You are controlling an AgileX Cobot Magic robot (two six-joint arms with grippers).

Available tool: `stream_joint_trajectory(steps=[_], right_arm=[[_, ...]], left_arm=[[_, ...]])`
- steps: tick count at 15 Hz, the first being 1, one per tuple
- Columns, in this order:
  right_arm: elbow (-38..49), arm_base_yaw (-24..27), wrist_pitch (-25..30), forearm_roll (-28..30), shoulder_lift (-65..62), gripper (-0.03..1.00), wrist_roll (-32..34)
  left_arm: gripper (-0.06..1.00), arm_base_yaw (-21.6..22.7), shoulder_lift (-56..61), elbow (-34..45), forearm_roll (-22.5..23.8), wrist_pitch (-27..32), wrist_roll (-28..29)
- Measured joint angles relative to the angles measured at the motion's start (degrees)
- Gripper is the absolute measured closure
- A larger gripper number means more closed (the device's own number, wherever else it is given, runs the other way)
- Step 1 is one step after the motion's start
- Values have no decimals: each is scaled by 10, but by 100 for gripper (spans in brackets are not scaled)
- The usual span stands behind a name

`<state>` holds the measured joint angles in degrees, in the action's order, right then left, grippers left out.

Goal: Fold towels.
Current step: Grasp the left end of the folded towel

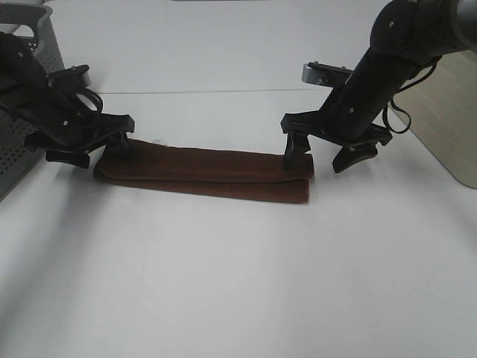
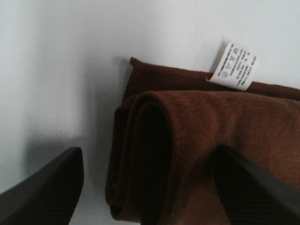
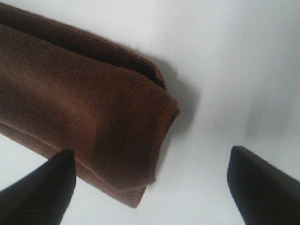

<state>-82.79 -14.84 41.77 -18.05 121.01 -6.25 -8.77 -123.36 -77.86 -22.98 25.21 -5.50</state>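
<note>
The dark reddish-brown towel (image 1: pixel 205 174) lies on the white table, folded lengthwise into a long narrow strip, with its small white tag (image 1: pixel 157 141) at the far edge near the left end. My left gripper (image 1: pixel 98 152) is open and low over the strip's left end. In the left wrist view, one finger (image 2: pixel 42 192) is beside the layered end of the towel (image 2: pixel 197 150) and the other rests over it, near the tag (image 2: pixel 233 65). My right gripper (image 1: pixel 326 156) is open at the right end. In the right wrist view, one finger (image 3: pixel 37 192) is over the towel (image 3: pixel 84 108) and the other is over bare table.
A grey perforated basket (image 1: pixel 30 74) stands at the far left behind the left arm. The side of a beige bin runs diagonally near the right arm. White tabletop (image 1: pixel 238 283) stretches in front of the towel.
</note>
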Motion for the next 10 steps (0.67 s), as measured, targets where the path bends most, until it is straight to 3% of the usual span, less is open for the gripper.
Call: stream_joint_trajectory(steps=[8, 10], right_arm=[[0, 0, 0, 3, 0, 14, 0], [0, 0, -2, 3, 0, 14, 0]], left_arm=[[21, 0, -57, -80, -1, 44, -26], [26, 0, -61, -85, -1, 45, -26]])
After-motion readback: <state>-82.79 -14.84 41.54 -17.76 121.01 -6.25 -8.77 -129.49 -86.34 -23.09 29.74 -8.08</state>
